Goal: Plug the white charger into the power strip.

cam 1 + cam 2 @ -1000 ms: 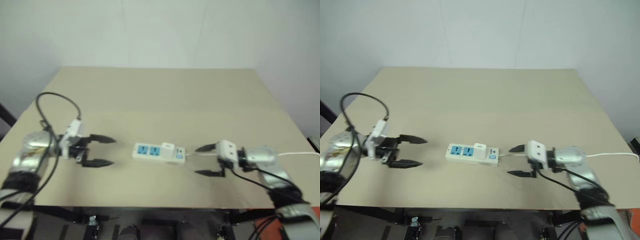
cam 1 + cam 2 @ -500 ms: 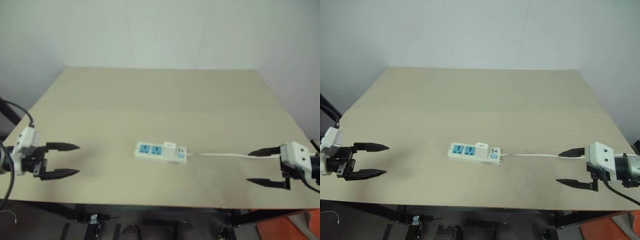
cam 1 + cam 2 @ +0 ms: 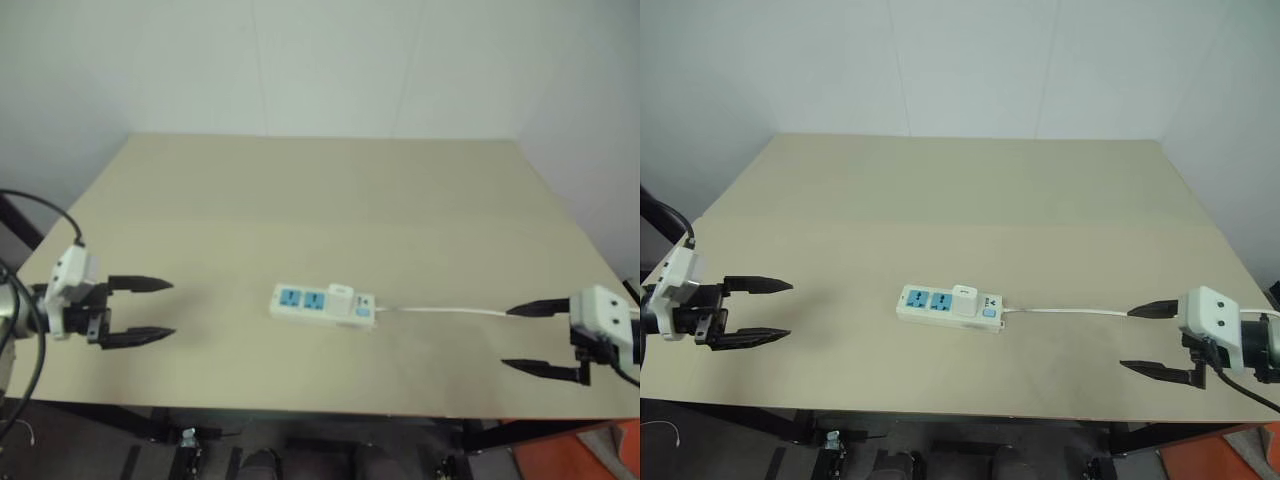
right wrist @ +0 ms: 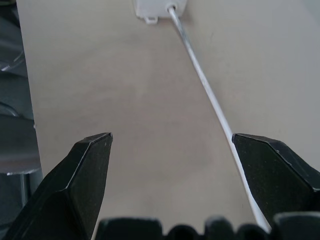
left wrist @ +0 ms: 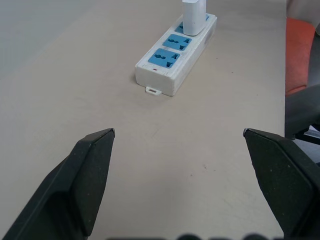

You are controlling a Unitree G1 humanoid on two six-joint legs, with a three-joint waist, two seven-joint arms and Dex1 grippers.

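Hovering at the near edge of the bench (image 3: 970,190), the left gripper (image 3: 762,310) and the right gripper (image 3: 1155,340) sit at opposite sides, each with its jaws spread wide and holding nothing. Both point inward toward the middle and stand well apart from the power strip (image 3: 945,306), which lies flat between them, a little nearer the front edge than the centre. The white charger (image 3: 964,299) stands upright in the strip's socket row, toward the end where the cord (image 3: 1070,312) leaves; two blue socket faces stay uncovered on the left gripper's side of it. The thin white cord runs along the bench from the strip toward the right gripper and passes close beside its far finger. Beyond the strip the beige benchtop is bare up to its far edge, where pale walls rise behind it. Whether the charger's prongs are fully seated cannot be made out.
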